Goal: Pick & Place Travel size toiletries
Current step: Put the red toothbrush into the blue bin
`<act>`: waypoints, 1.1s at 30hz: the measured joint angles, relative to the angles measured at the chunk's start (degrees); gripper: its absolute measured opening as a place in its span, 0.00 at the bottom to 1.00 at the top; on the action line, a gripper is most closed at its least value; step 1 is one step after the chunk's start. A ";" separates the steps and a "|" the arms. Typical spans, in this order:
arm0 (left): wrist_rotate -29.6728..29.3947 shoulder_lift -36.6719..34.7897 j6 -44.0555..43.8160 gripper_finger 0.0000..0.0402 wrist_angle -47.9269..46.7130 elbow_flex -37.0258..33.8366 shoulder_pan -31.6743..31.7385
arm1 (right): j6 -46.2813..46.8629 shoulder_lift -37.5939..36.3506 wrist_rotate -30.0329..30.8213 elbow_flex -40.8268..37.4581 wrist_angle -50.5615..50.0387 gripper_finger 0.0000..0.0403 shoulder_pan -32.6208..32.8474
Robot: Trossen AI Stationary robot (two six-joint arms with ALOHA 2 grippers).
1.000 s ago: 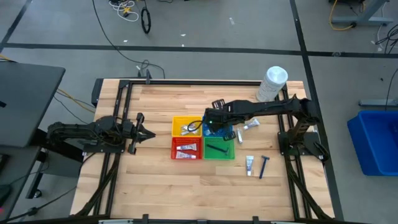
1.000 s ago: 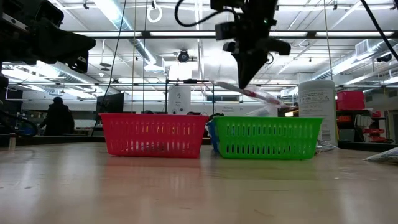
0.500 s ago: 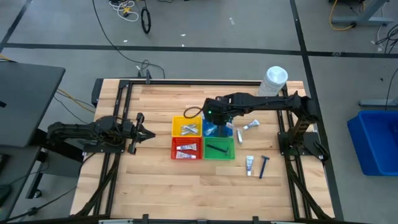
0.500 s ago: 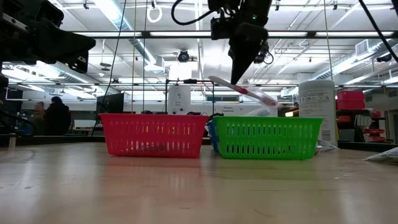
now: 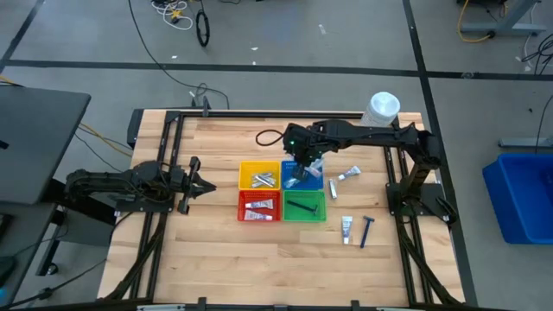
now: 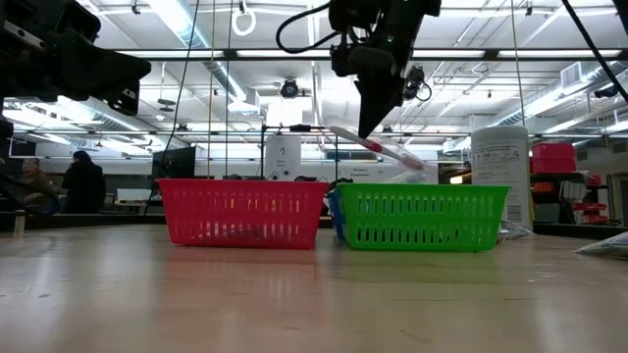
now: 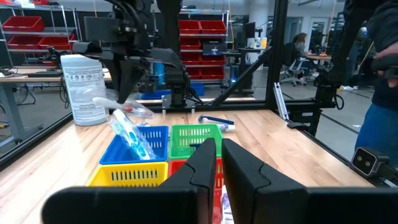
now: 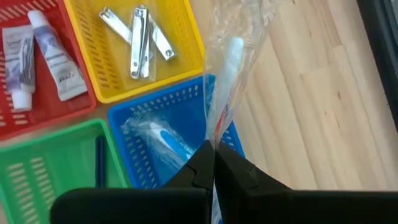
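My right gripper (image 5: pixel 301 161) hovers above the blue basket (image 5: pixel 304 180), shut on a toothbrush in a clear wrapper (image 8: pixel 225 74); the low view shows the toothbrush (image 6: pixel 388 149) slanting over the baskets. A second wrapped toothbrush (image 8: pixel 160 140) leans inside the blue basket. Tubes (image 8: pixel 53 55) lie in the red basket (image 5: pixel 259 206). A dark razor (image 5: pixel 302 208) lies in the green basket (image 5: pixel 305 207). On the table to the right lie two tubes (image 5: pixel 346 228), a razor (image 5: pixel 366 231) and a metal nail clipper. My left gripper (image 5: pixel 195 177) waits shut at the table's left. My right gripper pinches the wrapped toothbrush between its two fingertips (image 8: pixel 205 163) by the clear wrapper near one end (image 8: pixel 214 134), coming from above and pointing down. The toothbrush is lifted clear over the blue basket and tilted, its long free part (image 6: pixel 410 158) sloping down away from the fingers.
A yellow basket (image 5: pixel 259 175) holds metal nail clippers (image 8: pixel 140 38). A large white container (image 5: pixel 378 114) stands at the table's far right corner. A black frame rims the table (image 5: pixel 173 147). Bare wood lies along the near edge (image 5: pixel 276 259). People show in the room behind.
My right gripper has moved a little toward the far edge and up over the blue basket, turning about its wrist, while staying shut on the toothbrush. The toothbrush has swung with it and stays lifted clear.
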 joint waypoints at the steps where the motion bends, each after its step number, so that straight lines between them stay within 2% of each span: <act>1: 0.00 0.02 0.00 0.08 0.01 0.00 0.01 | 0.17 0.00 0.00 0.00 0.21 0.03 -0.01; 14: 0.00 0.01 0.01 0.08 0.02 0.01 0.01 | 1.10 0.02 -0.17 -7.86 5.82 0.03 0.03; 21: 0.01 0.00 0.00 0.08 0.00 0.01 0.01 | 2.99 0.02 -0.36 -8.46 7.69 0.03 -0.27; 33: 0.02 0.02 0.01 0.08 0.02 0.01 0.01 | 3.61 0.02 -4.84 -8.46 7.63 0.03 -0.69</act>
